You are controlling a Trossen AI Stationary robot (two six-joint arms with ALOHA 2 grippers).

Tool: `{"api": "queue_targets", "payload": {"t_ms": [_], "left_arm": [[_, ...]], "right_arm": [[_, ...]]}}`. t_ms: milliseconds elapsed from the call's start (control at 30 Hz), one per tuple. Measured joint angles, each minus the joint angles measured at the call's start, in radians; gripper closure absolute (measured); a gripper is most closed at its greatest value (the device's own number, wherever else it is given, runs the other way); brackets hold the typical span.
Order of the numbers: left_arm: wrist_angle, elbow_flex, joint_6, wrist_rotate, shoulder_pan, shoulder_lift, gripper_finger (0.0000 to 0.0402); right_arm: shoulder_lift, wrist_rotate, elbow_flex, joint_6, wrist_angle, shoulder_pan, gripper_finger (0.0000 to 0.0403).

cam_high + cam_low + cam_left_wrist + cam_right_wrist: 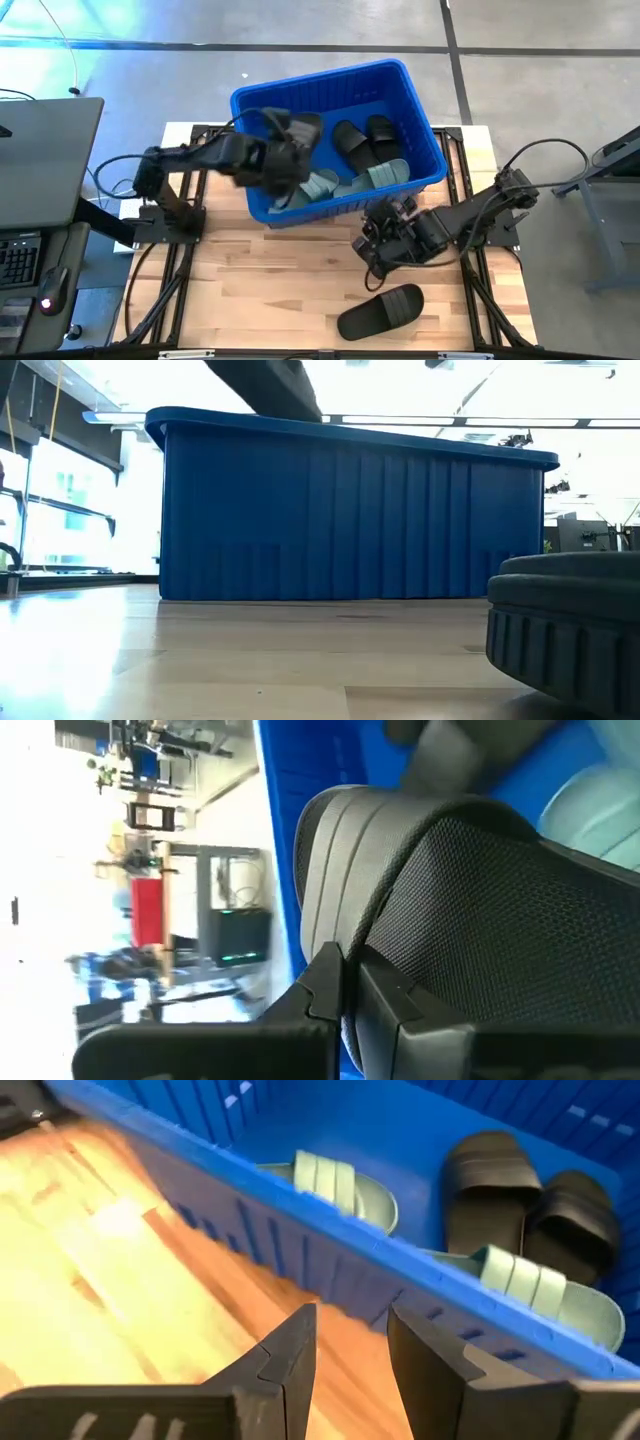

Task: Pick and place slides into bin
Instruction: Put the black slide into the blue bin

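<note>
The blue bin stands on the wooden table's far middle; it also shows in the low view. In it lie two black slides and two sage green slides, which also show in the right wrist view. My left gripper is over the bin's left part, shut on a black slide. My right gripper is open and empty just outside the bin's near wall. Another black slide lies flat on the table near the front edge. My left gripper pinches the black slide between its two fingers at the slide's edge, beside the ribbed strap. The slide is lifted clear, over the bin's inside. Its textured face fills the wrist view, and the gripper body hides the rest of the hold.
The black slide on the table shows close up at the low view's right. Bare wood lies at the table's front left. A dark desk with a keyboard stands left of the table.
</note>
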Motion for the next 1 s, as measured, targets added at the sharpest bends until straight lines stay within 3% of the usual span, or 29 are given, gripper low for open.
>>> {"api": "queue_targets", "payload": {"t_ms": [100, 233, 400, 600, 733, 900, 1000], "left_arm": [[0.179, -0.089, 0.217, 0.059, 0.101, 0.0, 0.04], [0.486, -0.221, 0.478, 0.29, 0.227, 0.003, 0.0401], [0.705, -0.329, 0.756, 0.323, 0.342, 0.001, 0.0401], [0.71, -0.378, 0.697, 0.508, 0.538, 0.0, 0.0401], [0.701, -0.436, 0.652, 0.53, 0.646, 0.0, 0.0401], [0.737, -0.521, 0.677, 0.67, 0.714, 0.0, 0.0401], [0.831, -0.577, 0.713, 0.668, 0.72, 0.001, 0.0401]], "right_arm": [[0.0, 0.011, 0.0, 0.042, -0.021, 0.031, 0.0288], [0.0, 0.012, 0.0, 0.105, -0.048, 0.066, 0.0288], [0.0, 0.011, 0.0, 0.162, -0.061, 0.111, 0.0288], [0.0, 0.01, 0.0, 0.18, -0.065, 0.142, 0.0288], [0.0, 0.011, 0.0, 0.186, -0.065, 0.144, 0.0288], [0.0, 0.034, 0.0, 0.177, -0.068, 0.139, 0.0288], [0.0, 0.058, 0.0, 0.171, -0.068, 0.129, 0.0288]]}}
